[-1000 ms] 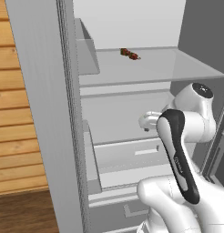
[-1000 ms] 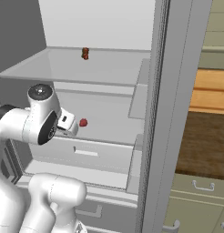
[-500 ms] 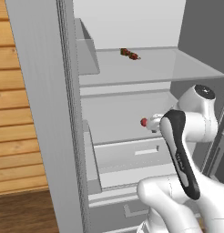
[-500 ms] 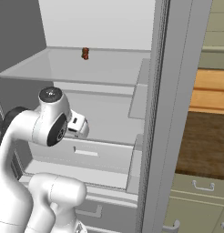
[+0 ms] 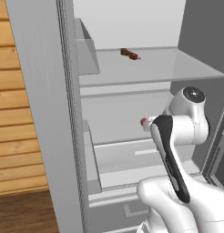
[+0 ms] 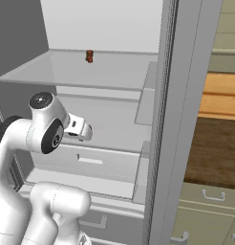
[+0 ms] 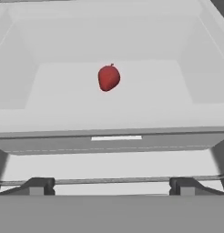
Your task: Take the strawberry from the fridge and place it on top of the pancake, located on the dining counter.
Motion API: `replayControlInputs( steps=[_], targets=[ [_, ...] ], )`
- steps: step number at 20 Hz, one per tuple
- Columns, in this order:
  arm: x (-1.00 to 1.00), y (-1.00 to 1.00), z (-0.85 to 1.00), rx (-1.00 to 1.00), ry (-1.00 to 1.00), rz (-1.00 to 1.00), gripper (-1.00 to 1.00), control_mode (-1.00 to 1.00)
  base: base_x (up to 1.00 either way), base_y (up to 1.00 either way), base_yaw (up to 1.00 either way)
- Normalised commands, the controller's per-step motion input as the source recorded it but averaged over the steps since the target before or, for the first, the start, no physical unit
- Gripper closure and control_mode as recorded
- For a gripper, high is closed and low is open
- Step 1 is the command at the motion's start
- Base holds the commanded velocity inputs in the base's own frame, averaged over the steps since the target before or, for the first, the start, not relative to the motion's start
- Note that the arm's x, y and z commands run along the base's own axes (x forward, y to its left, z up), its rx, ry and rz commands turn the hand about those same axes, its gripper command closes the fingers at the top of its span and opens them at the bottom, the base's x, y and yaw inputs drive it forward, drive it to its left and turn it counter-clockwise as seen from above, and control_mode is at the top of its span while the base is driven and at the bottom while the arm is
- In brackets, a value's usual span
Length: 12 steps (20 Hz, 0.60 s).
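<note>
The strawberry (image 7: pixel 108 77), small and red, lies alone on a pale middle shelf of the open fridge (image 5: pixel 41 113). In the hand view it sits straight ahead of my gripper (image 7: pixel 112 184), some way beyond the fingertips (image 7: pixel 41 185), which stand wide apart with nothing between them. From the left base camera the strawberry (image 5: pixel 143 122) peeks out just left of my hand. In the right base view my gripper (image 6: pixel 85 131) points into the fridge (image 6: pixel 176 119) at that shelf's height. The pancake and the dining counter are out of view.
A small brown-red item (image 5: pixel 130 54) lies on the upper glass shelf (image 6: pixel 52 67). Door bins (image 5: pixel 86 54) line the open door on one side. A drawer front (image 6: pixel 90 160) sits under the strawberry's shelf. Wood-topped cabinets with drawers (image 6: pixel 215 191) stand to the right.
My arm has moved the hand a little further in toward the middle shelf. In the right base view the hand now covers the strawberry. The strawberry itself has stayed put.
</note>
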Motion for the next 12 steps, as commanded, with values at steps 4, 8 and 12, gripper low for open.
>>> replayControlInputs(
  steps=[4, 8, 12],
  targets=[
    [0.32, 0.00, 0.00, 0.00, 0.00, 0.00, -1.00, -1.00, 0.00, 0.00, 0.00],
    [0.44, 0.00, 0.00, 0.00, 0.00, 0.00, -1.00, -1.00, 0.00, 0.00, 0.00],
    [0.31, -0.04, 0.00, 0.00, 0.00, 0.00, -1.00, -1.00, 0.00, 0.00, 0.00]
  ],
)
